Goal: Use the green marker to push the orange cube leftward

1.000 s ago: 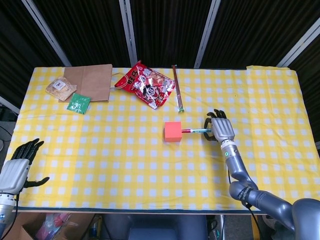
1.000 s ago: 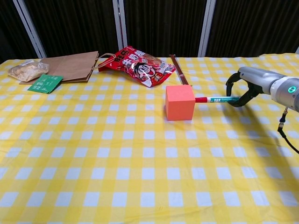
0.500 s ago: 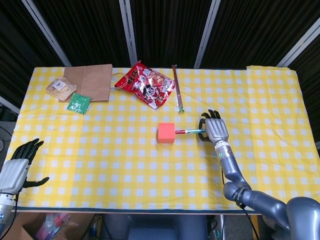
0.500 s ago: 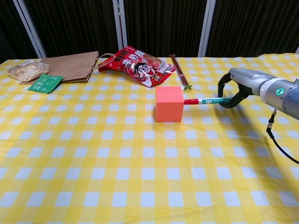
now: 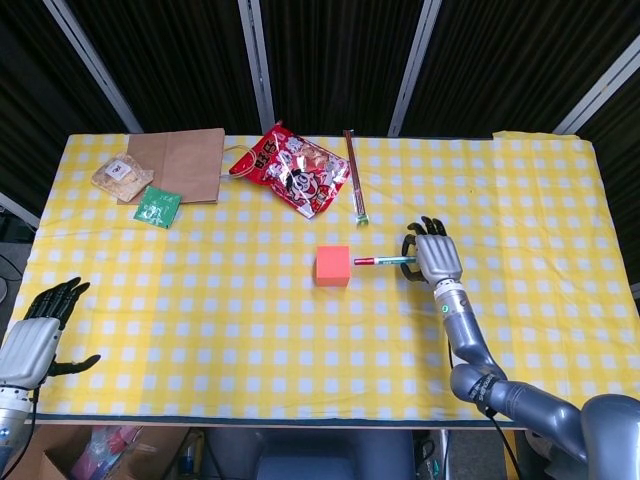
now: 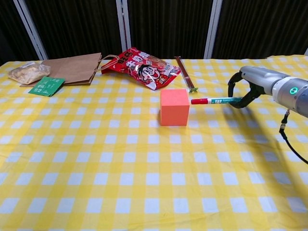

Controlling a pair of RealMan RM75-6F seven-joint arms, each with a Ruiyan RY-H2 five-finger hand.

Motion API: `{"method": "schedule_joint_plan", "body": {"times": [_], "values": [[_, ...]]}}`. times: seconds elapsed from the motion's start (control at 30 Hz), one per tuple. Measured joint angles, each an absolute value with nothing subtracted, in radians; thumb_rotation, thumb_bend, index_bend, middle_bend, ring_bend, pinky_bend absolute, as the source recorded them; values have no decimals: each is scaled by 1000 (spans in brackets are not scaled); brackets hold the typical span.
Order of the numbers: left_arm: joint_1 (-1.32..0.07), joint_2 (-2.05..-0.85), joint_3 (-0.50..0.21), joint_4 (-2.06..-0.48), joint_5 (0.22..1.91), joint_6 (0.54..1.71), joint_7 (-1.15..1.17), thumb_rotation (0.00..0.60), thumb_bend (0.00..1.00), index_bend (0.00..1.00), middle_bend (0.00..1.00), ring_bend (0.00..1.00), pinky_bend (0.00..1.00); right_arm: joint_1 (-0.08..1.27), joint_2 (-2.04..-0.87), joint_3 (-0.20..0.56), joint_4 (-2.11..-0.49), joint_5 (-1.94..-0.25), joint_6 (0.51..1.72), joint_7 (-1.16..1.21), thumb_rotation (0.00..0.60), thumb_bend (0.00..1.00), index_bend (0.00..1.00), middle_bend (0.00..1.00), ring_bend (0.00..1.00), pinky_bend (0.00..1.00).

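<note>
the orange cube [image 6: 174, 107] sits mid-worktop on the yellow checked cloth [image 6: 144, 183], just below the red snack bag [image 6: 144, 65]. your green marker [image 6: 215, 101] lies level, its red tip just right of the cube, a small gap between them. your right hand [image 6: 246, 89] grips the marker's far end, fingers curled around it. your left hand [image 5: 35, 335] hovers at the near left edge, fingers apart, holding nothing.

Along the far edge of the yellow-and-white checked tablecloth [image 5: 200, 300] lie a clear bag of snacks [image 5: 118, 174], a small green packet [image 5: 158, 206], a flat brown paper bag [image 5: 182, 164], a red printed snack bag [image 5: 292, 167] and a thin dark stick [image 5: 355, 189].
</note>
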State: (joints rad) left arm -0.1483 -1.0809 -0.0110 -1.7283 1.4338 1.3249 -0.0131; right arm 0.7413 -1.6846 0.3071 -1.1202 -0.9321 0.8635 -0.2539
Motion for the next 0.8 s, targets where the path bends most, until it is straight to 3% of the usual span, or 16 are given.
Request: {"method": "schedule_joint_plan", "body": {"times": [0.8], "values": [[-154, -1069, -9, -1733, 1430, 1313, -38, 600, 8, 0, 0, 0, 0, 821, -1801, 313, -1154, -910, 878, -332, 600, 567, 622, 220, 29, 18]]}}
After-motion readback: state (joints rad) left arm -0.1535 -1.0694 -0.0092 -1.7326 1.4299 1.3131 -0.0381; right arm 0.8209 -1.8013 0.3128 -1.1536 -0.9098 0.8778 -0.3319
